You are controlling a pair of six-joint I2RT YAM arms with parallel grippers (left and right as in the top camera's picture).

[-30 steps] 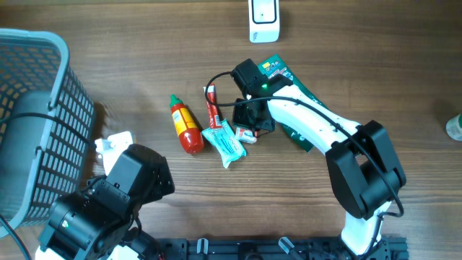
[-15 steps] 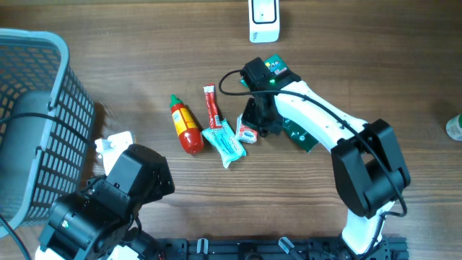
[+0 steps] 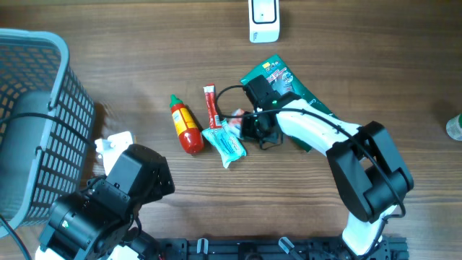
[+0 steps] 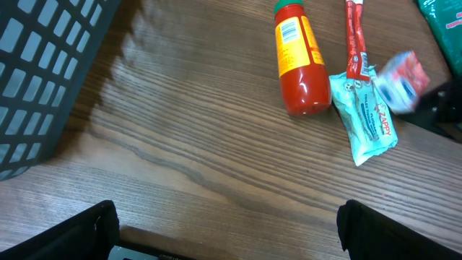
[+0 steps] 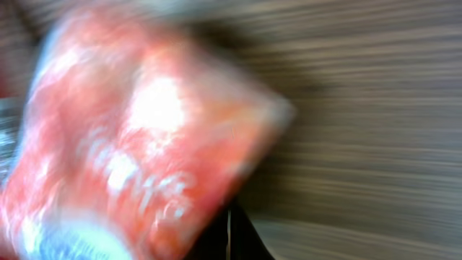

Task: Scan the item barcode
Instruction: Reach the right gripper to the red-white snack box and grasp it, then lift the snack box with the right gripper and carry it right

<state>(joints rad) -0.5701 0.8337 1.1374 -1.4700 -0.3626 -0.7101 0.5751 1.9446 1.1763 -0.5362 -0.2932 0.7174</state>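
A small red-and-white packet [image 3: 234, 124] is held just above the table, with my right gripper [image 3: 247, 127] shut on it. The right wrist view shows this packet [image 5: 144, 144] close up and blurred, its lower edge pinched between the closed fingers of the right gripper [image 5: 229, 235]. The left wrist view shows the packet [image 4: 404, 79] blurred beside the teal pouch [image 4: 368, 119]. A white scanner [image 3: 263, 20] stands at the far edge. My left gripper [image 4: 238, 238] hangs open over bare wood near the front, with nothing between its fingers.
A red sauce bottle [image 3: 185, 126], a thin red sachet [image 3: 211, 106] and a teal pouch [image 3: 225, 142] lie left of the packet. A green bag [image 3: 278, 76] lies under the right arm. A grey basket [image 3: 36, 123] stands at the left, a white object [image 3: 115, 143] beside it.
My right gripper has swung and shifted a little toward the front with the packet in it, uncovering more of the green bag. The left arm has not moved.
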